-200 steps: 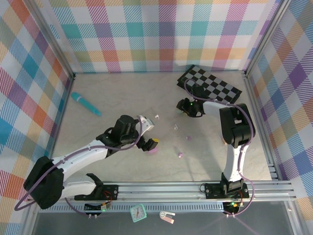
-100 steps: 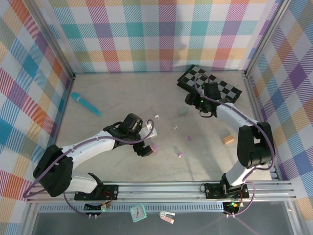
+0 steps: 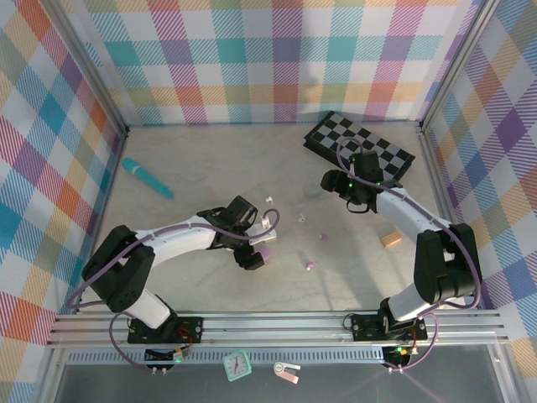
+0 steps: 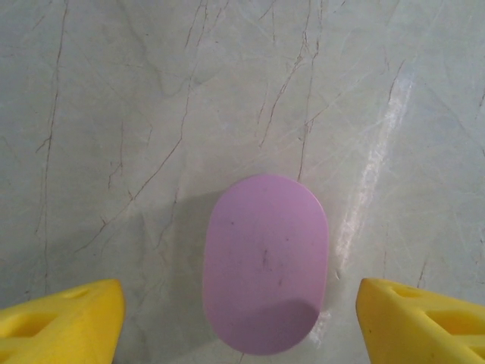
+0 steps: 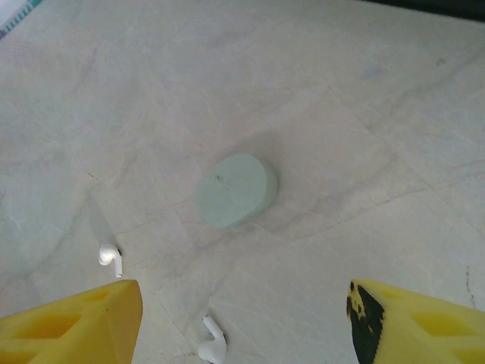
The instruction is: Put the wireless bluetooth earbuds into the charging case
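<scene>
Shows the lilac case (image 4: 265,262) lying flat on the table (image 4: 114,91), centred between the left gripper (image 4: 242,318) jaws, spread wide and clear of it. Locates two lilac earbuds (image 3: 310,266) loose just right of the lilac case, two white earbuds (image 5: 111,256) beyond it, and the mint case (image 5: 235,189) farther beyond and right, with the right gripper (image 5: 246,318) there, jaws likewise apart.

Overhead view bright, even, diffuse; arms throw only faint soft shadows on the table (image 3: 210,168). Left wrist view: pale glare streak on the table right of the lilac case (image 4: 265,262); soft shadow along its left side, near end shaded. Right wrist view: mint case (image 5: 235,189) sharp, dim shadow up-right of it; right fingertips (image 5: 68,322) soft-edged; top right corner dark.
</scene>
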